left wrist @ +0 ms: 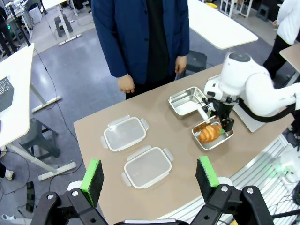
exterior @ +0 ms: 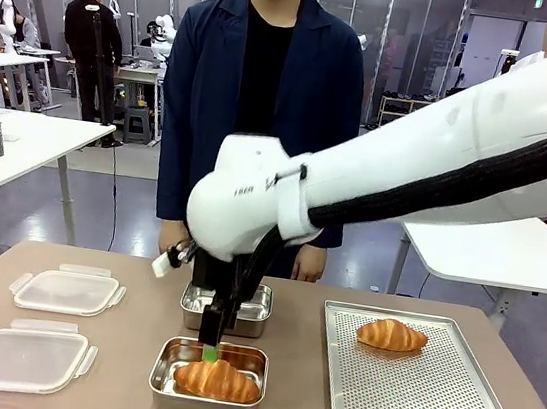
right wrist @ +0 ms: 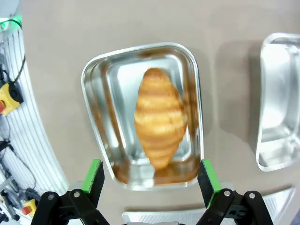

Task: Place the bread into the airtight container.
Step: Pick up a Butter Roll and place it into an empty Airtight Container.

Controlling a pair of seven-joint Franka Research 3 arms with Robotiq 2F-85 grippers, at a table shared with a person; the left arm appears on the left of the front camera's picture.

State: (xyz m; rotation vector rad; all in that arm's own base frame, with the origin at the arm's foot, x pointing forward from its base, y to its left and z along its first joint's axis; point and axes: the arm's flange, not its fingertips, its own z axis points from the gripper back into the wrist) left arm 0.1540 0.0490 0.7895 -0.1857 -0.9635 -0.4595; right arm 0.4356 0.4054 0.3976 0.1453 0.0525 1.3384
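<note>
Right claw [right wrist: 150, 163], jaws wide, over croissant [right wrist: 160, 117]

Bright, even overhead light; soft shadows on the table [right wrist: 140, 23], glare inside the steel container [right wrist: 97, 117], wrist views bowed at edges.

we are holding our right arm [exterior: 440, 166] stretched in from the right across the middle, wrist bent so our right pincer [exterior: 209, 349] is pointing straight down, jaws standing wide and gripping nothing. our left pincer [left wrist: 149, 179] is hanging high above the counter, fingers spread wide, also gripping nothing.
</note>
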